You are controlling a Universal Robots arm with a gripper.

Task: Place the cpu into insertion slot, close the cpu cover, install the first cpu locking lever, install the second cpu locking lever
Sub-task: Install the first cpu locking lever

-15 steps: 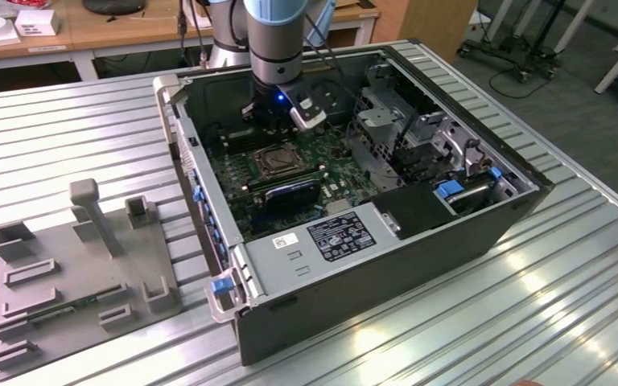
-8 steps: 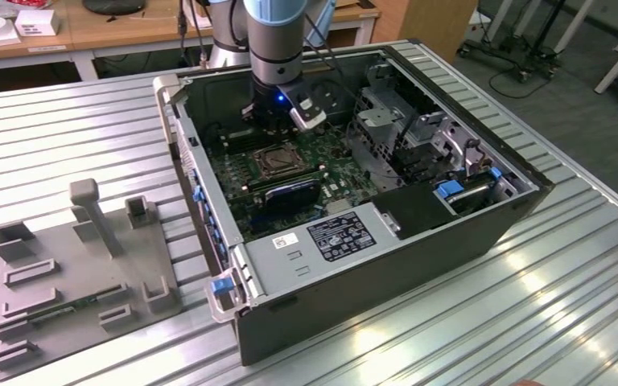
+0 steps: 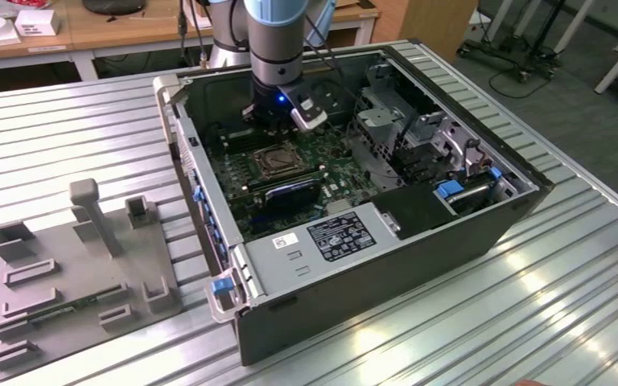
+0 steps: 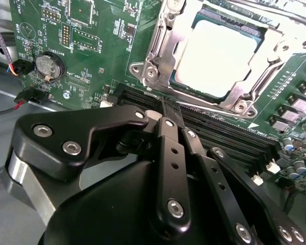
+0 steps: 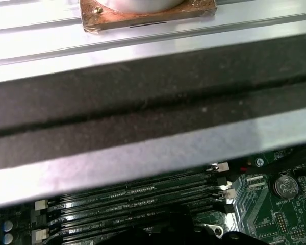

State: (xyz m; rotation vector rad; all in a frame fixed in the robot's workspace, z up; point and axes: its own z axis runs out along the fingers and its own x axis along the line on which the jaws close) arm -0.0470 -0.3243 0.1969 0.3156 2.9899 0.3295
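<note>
The arm (image 3: 277, 40) stands upright, its pincer (image 4: 168, 109) pinched together, pointing down.

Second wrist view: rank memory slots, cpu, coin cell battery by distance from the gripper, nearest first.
1. Memory slots: long black rows right at the fingers of the gripper.
2. Cpu: silvery square seated in the socket, just beyond the slots, under the metal cpu cover.
3. Coin cell battery: round, off to the side on the green motherboard, farthest.
</note>
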